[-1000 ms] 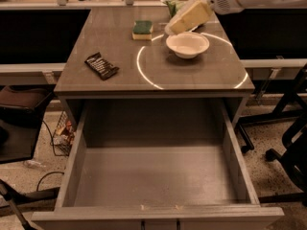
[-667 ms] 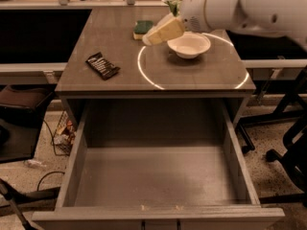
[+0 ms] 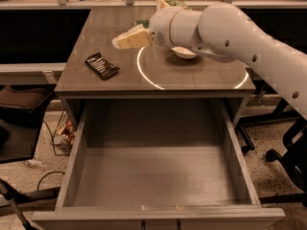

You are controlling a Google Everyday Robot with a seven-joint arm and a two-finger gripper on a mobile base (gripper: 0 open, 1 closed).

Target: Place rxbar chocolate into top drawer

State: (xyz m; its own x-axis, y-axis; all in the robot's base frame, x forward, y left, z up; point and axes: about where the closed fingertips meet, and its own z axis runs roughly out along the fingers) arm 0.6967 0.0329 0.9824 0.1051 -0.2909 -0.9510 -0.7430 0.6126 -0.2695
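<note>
The rxbar chocolate (image 3: 101,65), a flat black bar with white lettering, lies near the left edge of the grey table (image 3: 120,79). The top drawer (image 3: 158,176) stands pulled out below the table front, and nothing lies in it. My gripper (image 3: 120,41) hangs over the table's middle, to the right of the bar and a little farther back, well apart from it. The white arm reaches in from the right.
A white bowl (image 3: 184,53) sits on the table behind my wrist, mostly hidden by the arm. A green bag (image 3: 175,4) shows at the table's back edge. A dark chair (image 3: 24,123) stands left, chair legs at the right. A bright ring of light lies on the tabletop.
My arm has swung left across the table, from over the bowl toward the bar. The bar and the drawer have not moved.
</note>
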